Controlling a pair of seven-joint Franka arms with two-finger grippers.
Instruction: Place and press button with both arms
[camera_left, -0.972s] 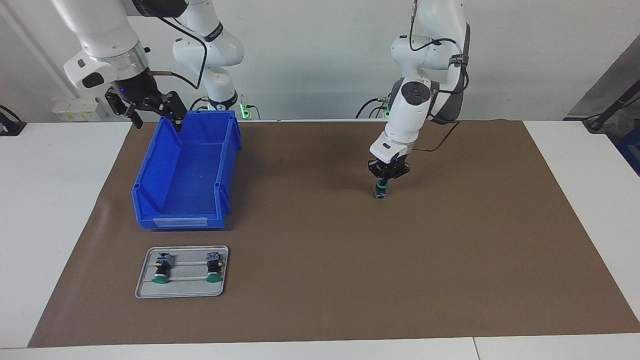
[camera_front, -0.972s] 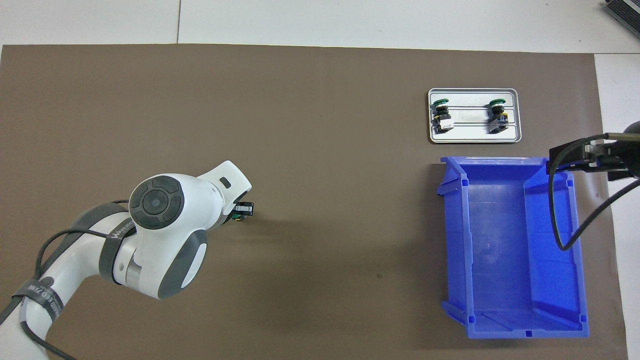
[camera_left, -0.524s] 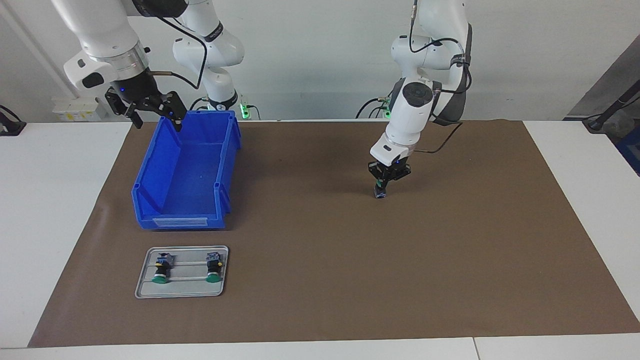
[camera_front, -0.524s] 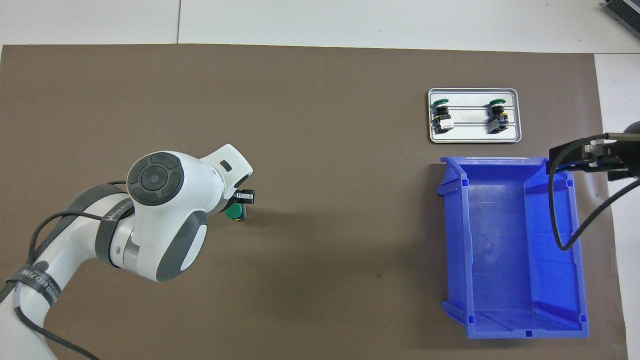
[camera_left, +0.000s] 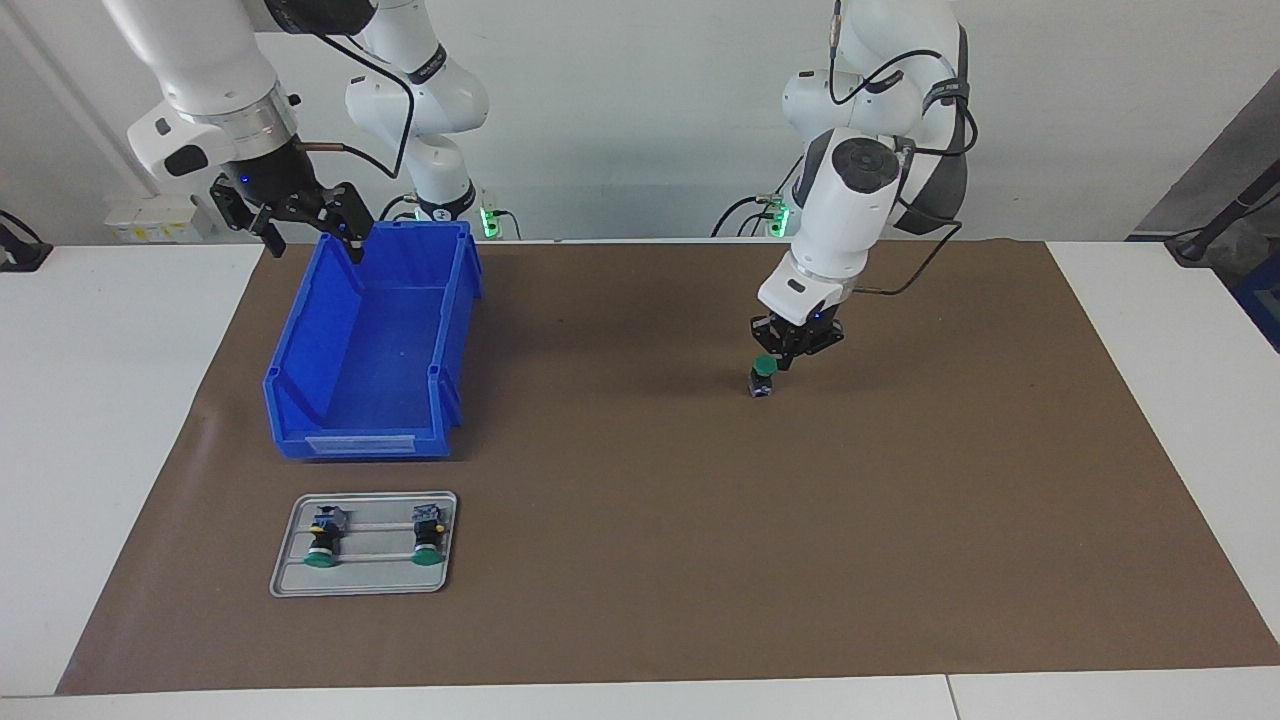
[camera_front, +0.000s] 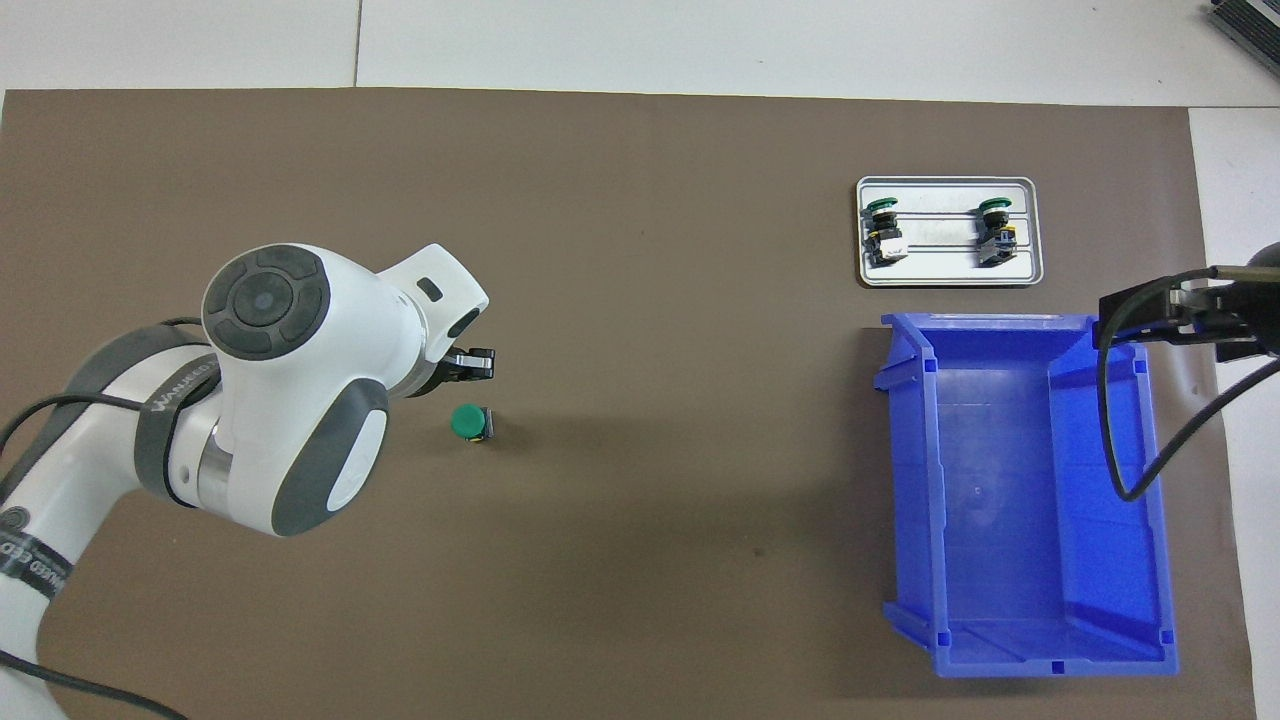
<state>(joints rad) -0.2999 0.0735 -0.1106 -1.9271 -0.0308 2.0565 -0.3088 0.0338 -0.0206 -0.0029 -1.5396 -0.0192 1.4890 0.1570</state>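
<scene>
A: Start at the right arm's end. The right gripper (camera_left: 305, 232) hangs over the corner of the blue bin (camera_left: 372, 345) farthest from the robots, jaws spread, holding nothing; that arm waits. Farther from the robots than the bin lies a metal tray (camera_left: 364, 543) with two spare push-buttons (camera_left: 322, 540) on their sides.

B: And the one in play?

A: The button (camera_left: 763, 377) stands upright on the brown mat (camera_left: 650, 480), green cap up, toward the left arm's end of the surface. The left gripper (camera_left: 796, 355) is just beside and slightly above the cap, jaws pressed together, gripping nothing.

B: So placing looks done, pressing too, and the left arm is moving away?

A: That's my read. To press again, I'd centre the shut fingertips squarely over the cap and come straight down; the body is narrow and top-heavy, so an off-centre push could tip it.

B: Should the other arm help?

A: Bracing the base with it would likely steady things.
</scene>
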